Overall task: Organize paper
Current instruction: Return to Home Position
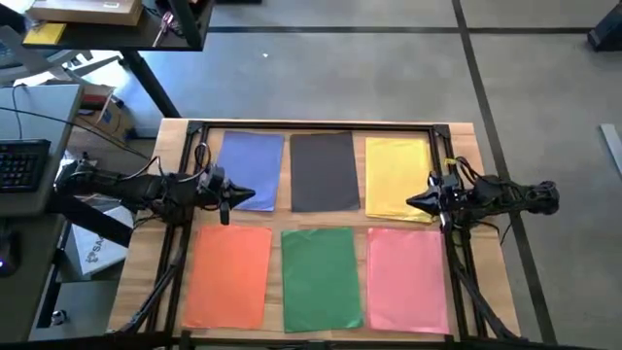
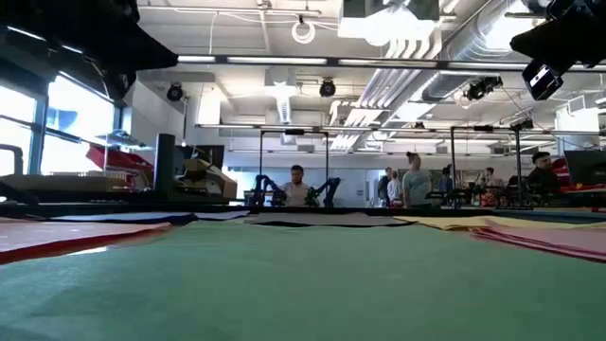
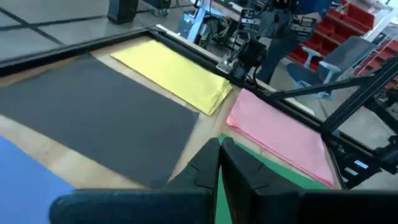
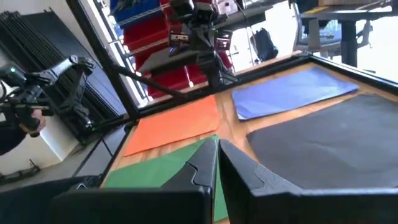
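Retreating home well means raising the left gripper (image 1: 229,194) and right gripper (image 1: 418,202), both pressed together and empty, without brushing the thin rectangular coloured paper sheets (image 1: 322,277).

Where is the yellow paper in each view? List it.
High view: yellow paper, top row, right.
Low view: yellow paper, thin strip right of centre.
Left wrist view: yellow paper beside dark grey paper.
Right wrist view: not in it.
Shared landmark: the dark grey paper beside it.
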{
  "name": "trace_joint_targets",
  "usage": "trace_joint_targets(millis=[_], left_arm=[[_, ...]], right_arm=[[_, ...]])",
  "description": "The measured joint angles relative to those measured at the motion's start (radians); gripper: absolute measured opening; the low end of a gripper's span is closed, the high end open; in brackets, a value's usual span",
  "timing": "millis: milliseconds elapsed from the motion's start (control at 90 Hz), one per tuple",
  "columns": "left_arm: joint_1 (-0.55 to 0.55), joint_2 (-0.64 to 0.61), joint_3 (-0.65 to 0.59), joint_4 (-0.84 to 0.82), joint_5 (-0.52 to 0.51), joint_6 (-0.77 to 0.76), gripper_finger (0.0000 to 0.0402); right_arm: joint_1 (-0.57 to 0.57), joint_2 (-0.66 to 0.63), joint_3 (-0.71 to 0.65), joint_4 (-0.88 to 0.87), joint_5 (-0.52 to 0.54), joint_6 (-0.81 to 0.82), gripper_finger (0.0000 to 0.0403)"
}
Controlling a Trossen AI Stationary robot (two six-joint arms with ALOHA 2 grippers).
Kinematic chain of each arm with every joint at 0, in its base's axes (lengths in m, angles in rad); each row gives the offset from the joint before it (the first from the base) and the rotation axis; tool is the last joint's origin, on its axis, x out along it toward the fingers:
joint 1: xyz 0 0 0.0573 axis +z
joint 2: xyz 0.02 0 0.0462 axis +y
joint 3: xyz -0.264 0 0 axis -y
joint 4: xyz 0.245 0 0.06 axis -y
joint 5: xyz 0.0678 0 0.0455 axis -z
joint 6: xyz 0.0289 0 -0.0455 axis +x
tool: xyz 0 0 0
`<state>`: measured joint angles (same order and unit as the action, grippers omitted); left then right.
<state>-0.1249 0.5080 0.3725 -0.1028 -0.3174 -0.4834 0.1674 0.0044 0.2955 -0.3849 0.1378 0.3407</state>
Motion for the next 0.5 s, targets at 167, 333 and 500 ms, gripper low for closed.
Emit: trace_joint_targets(millis=[167, 333, 500], left_arm=[[0.102, -0.077, 0.000, -0.008, 0.105, 0.078, 0.0000], [0.187, -0.171, 0.000, -0.038, 0.202, 0.139, 0.0000], [0.232, -0.261, 0.000, -0.118, 0.229, 0.179, 0.0000]], right_arm=[[0.000, 0.000, 0.000, 0.008, 0.012, -0.012, 0.0000], [0.000, 0.000, 0.000, 0.031, 0.011, -0.030, 0.0000], [0.000, 0.000, 0.000, 0.103, -0.002, -0.071, 0.0000]])
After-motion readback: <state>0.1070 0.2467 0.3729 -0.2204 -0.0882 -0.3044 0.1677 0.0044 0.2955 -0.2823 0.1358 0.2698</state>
